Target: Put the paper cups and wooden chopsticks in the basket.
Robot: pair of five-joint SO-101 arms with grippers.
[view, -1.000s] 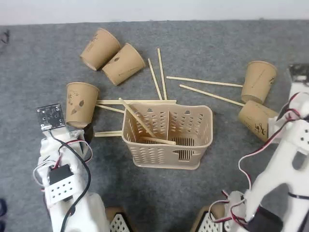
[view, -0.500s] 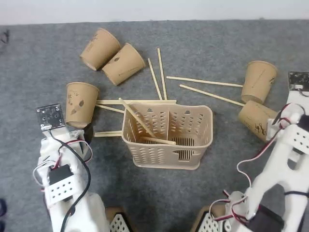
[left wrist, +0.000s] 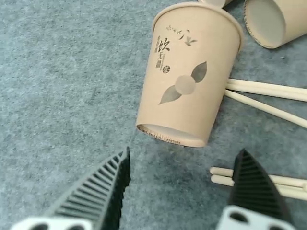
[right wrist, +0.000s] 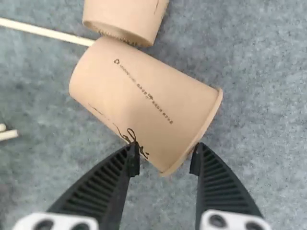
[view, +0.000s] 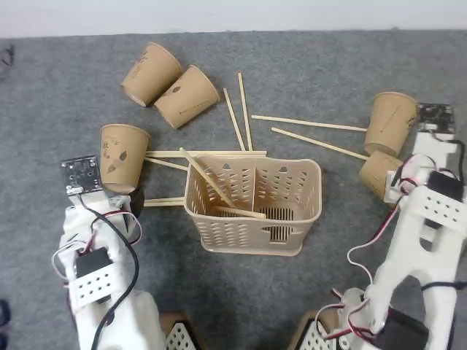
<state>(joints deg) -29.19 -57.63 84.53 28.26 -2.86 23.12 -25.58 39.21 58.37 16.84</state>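
R gripper [right wrist: 165, 149] fingers spread, astride cup [right wrist: 144, 100] rim nr surface's right edge: slide deeper, close gently, w/o crushing. L gripper [left wrist: 185, 155] fingers spread too.

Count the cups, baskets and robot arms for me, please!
Cups: 5
Basket: 1
Arms: 2
Total: 8
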